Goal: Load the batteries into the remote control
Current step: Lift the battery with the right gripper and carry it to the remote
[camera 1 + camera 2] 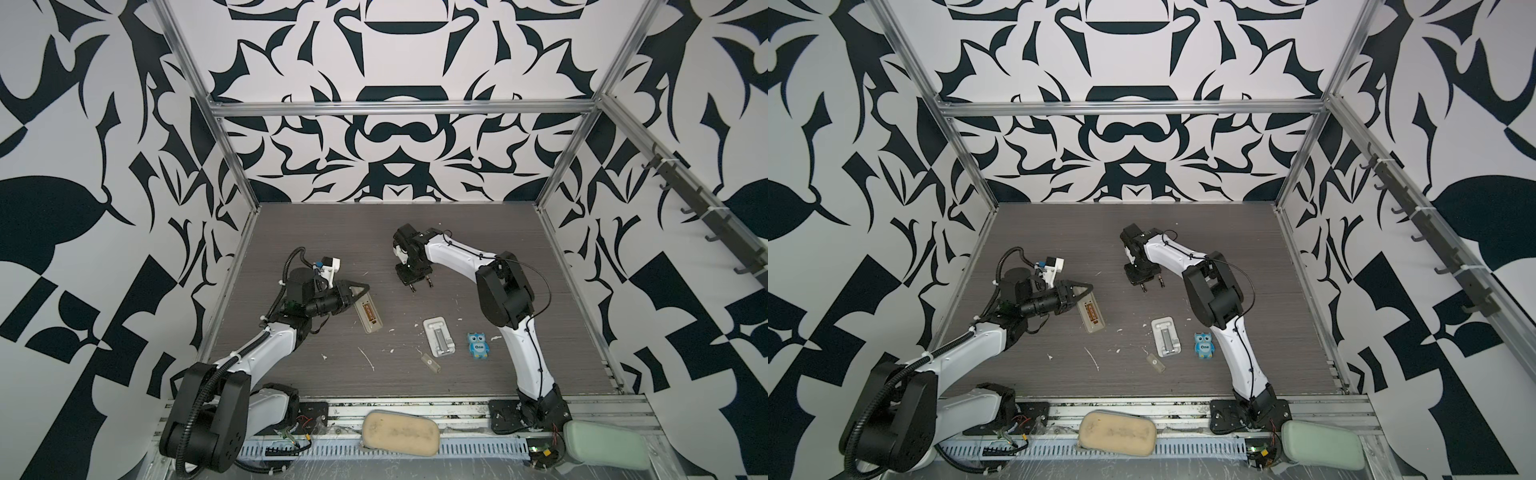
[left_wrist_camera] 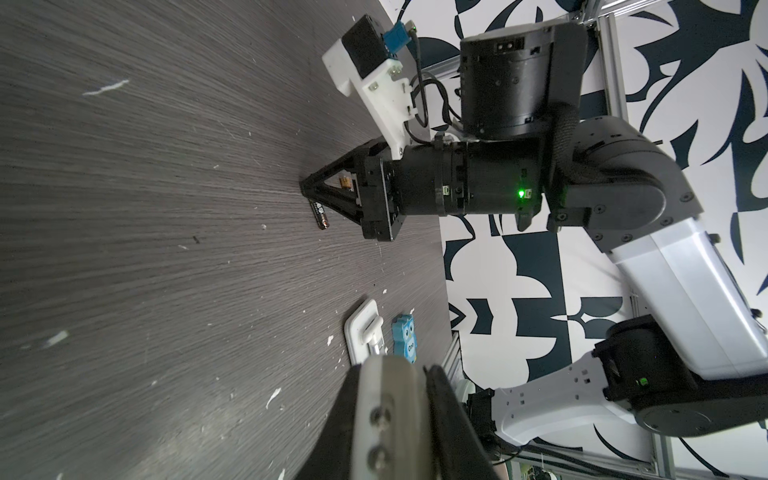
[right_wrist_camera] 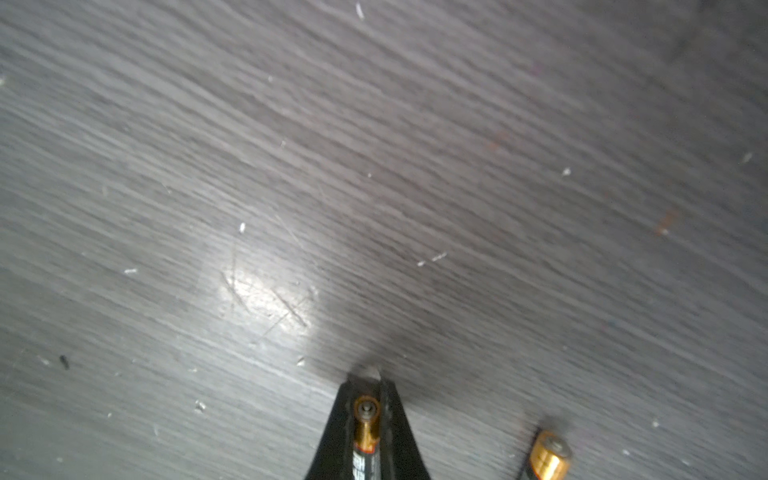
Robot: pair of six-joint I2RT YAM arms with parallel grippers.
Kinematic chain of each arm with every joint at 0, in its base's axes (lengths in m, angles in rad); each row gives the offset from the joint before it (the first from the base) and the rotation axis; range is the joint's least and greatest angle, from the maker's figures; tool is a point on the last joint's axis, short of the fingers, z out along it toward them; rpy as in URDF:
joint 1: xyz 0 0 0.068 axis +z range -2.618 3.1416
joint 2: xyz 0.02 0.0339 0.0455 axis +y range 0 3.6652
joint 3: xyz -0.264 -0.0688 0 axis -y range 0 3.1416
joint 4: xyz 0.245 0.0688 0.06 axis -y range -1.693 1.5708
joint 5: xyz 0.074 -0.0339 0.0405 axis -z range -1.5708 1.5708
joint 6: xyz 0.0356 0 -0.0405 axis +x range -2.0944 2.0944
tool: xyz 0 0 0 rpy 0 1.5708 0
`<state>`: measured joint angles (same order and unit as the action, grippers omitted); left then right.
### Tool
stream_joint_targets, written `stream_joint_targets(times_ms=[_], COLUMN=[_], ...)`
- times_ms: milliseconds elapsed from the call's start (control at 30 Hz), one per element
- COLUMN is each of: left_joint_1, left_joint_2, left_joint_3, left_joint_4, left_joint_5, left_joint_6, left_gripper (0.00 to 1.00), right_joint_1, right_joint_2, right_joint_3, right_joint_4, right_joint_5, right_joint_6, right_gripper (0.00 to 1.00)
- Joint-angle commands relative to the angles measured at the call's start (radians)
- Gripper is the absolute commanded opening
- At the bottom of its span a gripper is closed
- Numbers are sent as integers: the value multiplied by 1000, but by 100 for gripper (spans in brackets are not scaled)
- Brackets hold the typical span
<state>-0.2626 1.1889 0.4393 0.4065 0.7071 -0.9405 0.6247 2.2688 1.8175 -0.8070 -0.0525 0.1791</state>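
Note:
My left gripper (image 1: 362,291) is shut on one end of the remote control (image 1: 368,314). The remote is held back-up above the dark table, its open bay showing brass contacts. In the left wrist view its pale edge (image 2: 388,419) sits clamped between my black fingers (image 2: 446,415). At mid-table my right gripper (image 1: 414,286) points straight down with its tip at the table. It is shut on one of the batteries (image 3: 365,434), whose gold end faces the fingertips. The other battery (image 3: 547,457) lies loose on the table just beside that gripper, and the left wrist view shows this same battery (image 2: 321,216).
A white ribbed stand (image 1: 439,336) and a blue owl figure (image 1: 478,345) sit right of centre, near the right arm. A small greyish flat piece (image 1: 430,364) lies in front of the stand. Two foam pads (image 1: 401,432) rest on the front rail. White flecks dot the table.

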Motion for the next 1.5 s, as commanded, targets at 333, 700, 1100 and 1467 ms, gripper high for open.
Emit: stream_joint_targets(times_ms=[333, 700, 1100, 1467], left_joint_1=[5, 3, -29, -73], left_joint_2=[9, 30, 78, 142], left_joint_3=[57, 143, 239, 263], left_joint_4=[4, 68, 227, 272], left_joint_5=[-60, -78, -129, -150], left_joint_6=[6, -66, -234, -273], left_gripper=[0, 0, 0, 0], right_joint_1=[1, 0, 15, 105], right_joint_2=[-253, -706, -816, -779], right_joint_3=[-69, -350, -444, -393], right_joint_4=[41, 350, 649, 596], right_joint_5=[-116, -277, -480, -467], right_joint_6=[-71, -32, 62, -55], right_gripper=[0, 0, 0, 0])
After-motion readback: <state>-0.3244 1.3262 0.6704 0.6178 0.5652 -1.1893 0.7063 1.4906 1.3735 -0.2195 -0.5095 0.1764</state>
